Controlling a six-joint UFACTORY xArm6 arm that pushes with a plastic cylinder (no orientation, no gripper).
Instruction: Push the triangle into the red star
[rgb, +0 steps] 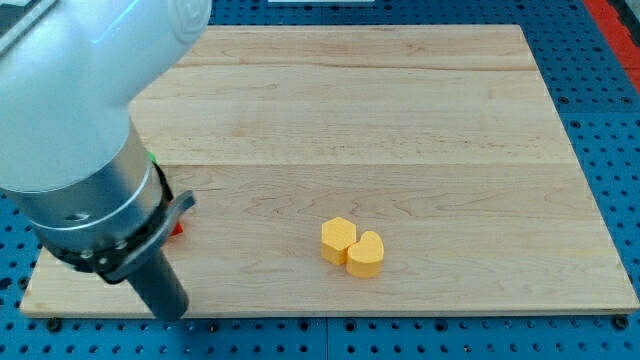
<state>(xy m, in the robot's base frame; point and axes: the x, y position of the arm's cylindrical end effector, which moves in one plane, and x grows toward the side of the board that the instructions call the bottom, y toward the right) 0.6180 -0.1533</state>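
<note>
My tip (172, 312) rests bare at the wooden board's (400, 120) bottom-left edge, holding nothing. Just above it, a red block (177, 229) and green sliver (153, 158) peek from behind the arm (80, 120), shapes unclear. Well right: touching yellow heart (365, 254) and yellow hexagon (337, 238).

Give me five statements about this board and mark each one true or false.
1. Two yellow blocks sit on the wooden board. True: a yellow hexagon and a yellow heart.
2. The two yellow blocks lie far apart. False: they touch, the heart toward the view's bottom right of the hexagon.
3. My tip is in plain sight beside the yellow blocks. False: the arm fills the view's left and the rod's end cannot be made out.
4. A sliver of red block shows at the arm's edge. True; its shape is hidden.
5. A green sliver peeks out by the arm, above the red one. True; its shape cannot be told.
</note>
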